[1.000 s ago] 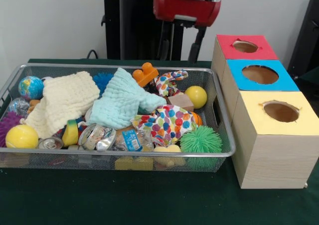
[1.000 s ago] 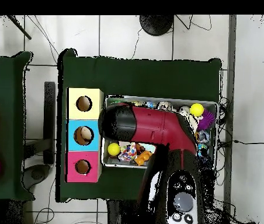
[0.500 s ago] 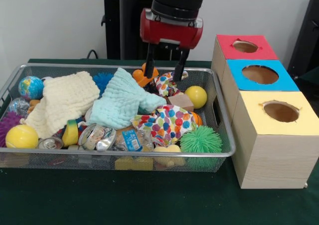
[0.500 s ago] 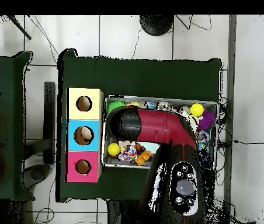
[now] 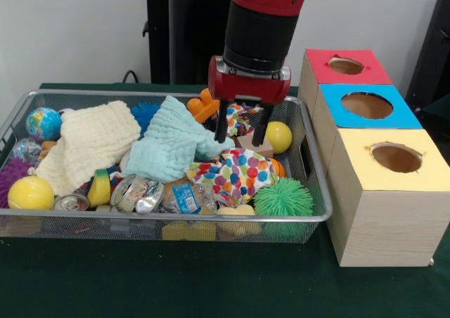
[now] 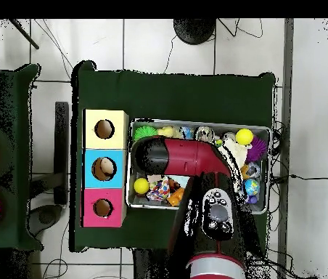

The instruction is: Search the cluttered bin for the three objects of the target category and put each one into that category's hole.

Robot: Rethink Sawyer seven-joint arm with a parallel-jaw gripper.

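Observation:
A wire mesh bin [image 5: 98, 93] holds a jumble of toys, cloths and cans. My gripper [image 5: 240, 131] hangs open and low inside its right half, one finger on each side of a patterned cloth strip [image 5: 239, 115], just above a tan block [image 5: 254, 145]. Nothing is held between the fingers. A yellow ball [image 5: 277, 136] lies right beside it. To the right stand three boxes with round holes: red [image 5: 348, 66], blue [image 5: 367, 105] and yellow [image 5: 396, 157]. In the overhead view the arm [image 6: 189, 156] hides the gripper and much of the bin [image 6: 196, 122].
Also in the bin: cream cloth [image 5: 91, 142], mint cloth [image 5: 172, 143], polka-dot cloth [image 5: 235, 174], green spiky ball [image 5: 283, 198], second yellow ball [image 5: 30, 193], globe ball [image 5: 43, 123], orange toy [image 5: 204, 103], crushed cans [image 5: 137, 193]. The boxes stand taller than the bin's right wall.
The gripper has come down from above the bin's far edge, so its open fingers now reach in over the tan block. The bin's contents have not moved.

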